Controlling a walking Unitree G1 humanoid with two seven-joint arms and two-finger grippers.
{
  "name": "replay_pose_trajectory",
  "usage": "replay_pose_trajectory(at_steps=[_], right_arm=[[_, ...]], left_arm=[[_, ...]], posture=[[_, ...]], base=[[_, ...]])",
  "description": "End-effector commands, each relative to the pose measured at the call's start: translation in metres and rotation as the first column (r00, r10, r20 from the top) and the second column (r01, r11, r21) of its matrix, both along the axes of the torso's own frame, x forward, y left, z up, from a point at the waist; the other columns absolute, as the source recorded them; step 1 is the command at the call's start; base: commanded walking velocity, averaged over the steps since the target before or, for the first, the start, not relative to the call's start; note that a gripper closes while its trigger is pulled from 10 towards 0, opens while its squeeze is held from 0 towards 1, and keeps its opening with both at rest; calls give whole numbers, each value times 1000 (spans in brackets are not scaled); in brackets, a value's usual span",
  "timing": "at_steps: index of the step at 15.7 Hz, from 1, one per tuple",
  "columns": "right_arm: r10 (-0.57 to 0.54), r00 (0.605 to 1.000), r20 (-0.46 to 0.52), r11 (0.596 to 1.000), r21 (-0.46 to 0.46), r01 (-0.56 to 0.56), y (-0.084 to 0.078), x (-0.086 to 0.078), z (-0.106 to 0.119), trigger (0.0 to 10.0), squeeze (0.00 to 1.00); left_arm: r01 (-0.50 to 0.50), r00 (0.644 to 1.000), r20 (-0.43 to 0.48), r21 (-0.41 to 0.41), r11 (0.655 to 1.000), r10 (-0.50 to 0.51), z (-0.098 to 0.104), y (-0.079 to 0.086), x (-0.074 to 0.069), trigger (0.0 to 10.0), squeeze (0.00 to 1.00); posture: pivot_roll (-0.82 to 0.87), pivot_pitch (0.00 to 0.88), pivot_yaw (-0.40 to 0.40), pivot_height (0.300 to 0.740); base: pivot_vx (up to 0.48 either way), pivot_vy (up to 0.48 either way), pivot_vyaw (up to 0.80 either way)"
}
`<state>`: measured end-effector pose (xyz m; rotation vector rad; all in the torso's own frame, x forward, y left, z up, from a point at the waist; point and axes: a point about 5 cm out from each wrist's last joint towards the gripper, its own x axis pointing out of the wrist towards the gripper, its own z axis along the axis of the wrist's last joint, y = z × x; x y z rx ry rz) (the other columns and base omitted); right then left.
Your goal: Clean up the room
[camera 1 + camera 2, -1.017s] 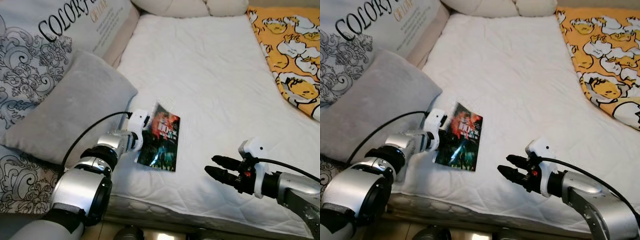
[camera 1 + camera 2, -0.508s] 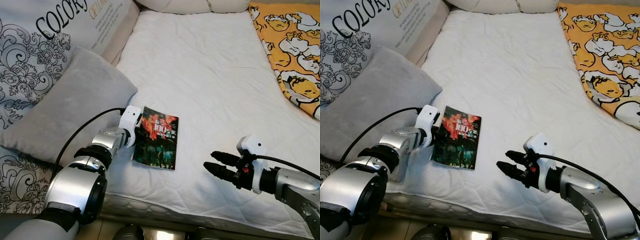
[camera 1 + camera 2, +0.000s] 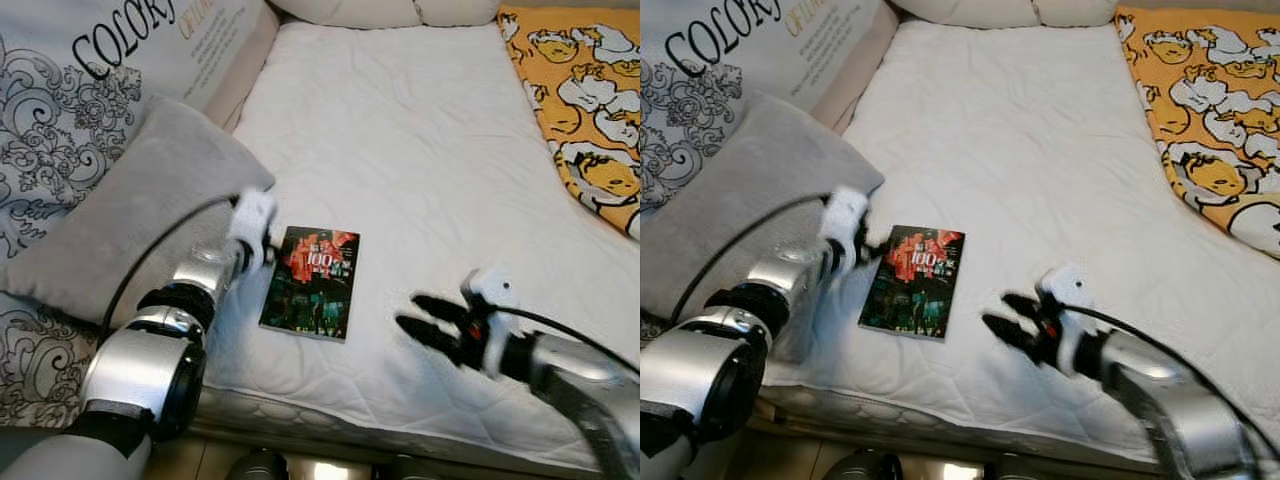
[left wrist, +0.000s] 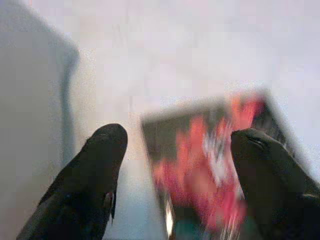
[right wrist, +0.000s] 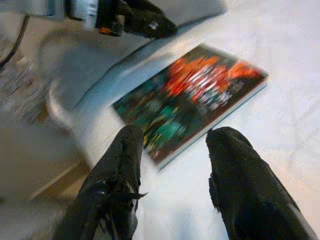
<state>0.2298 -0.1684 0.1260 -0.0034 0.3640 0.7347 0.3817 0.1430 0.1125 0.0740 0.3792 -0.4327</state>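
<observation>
Book [image 3: 312, 281] flat on mattress [image 3: 420, 150] — tools apart

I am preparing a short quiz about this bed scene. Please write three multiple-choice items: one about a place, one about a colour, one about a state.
1. Where does the book lie?
A. On the white mattress
B. On the grey pillow
C. On the floor

2. What ground colour has the cartoon blanket?
A. Blue
B. Orange-yellow
C. Green

3. How are the left gripper fingers?
A. Shut on the book
B. Shut on the pillow
C. Open

Key: 1 A, the book lies flat on the quilted white surface; 2 B, the print sits on orange-yellow; 3 C, the wrist view shows a gap between the fingers.
</observation>
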Motion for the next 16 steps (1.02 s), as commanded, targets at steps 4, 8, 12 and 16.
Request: replay_pose_trajectory(at_steps=[4, 8, 12, 16], right_arm=[[-261, 958, 119, 964, -30, 266, 9, 16, -6, 10000, 0], [-433, 891, 137, 901, 32, 433, 9, 17, -10, 10000, 0], [-493, 858, 145, 869, 26, 495, 8, 15, -17, 10000, 0], [-482, 863, 150, 873, 7, 487, 16, 16, -21, 10000, 0]], left_arm=[[-58, 962, 253, -191, 980, 106, 21, 7, -16, 10000, 812], [-185, 934, 264, -224, 957, 242, 6, 16, -68, 10000, 824], [-234, 919, 295, -124, 964, 261, 9, 11, -108, 10000, 827], [-264, 919, 281, -86, 961, 277, 8, 9, -116, 10000, 831]], posture=[[-44, 0, 65, 740], [-16, 0, 39, 740], [-5, 0, 28, 740], [-6, 0, 25, 740]], base=[[0, 0, 0], [0, -183, 0], [0, -480, 0], [0, -480, 0]])
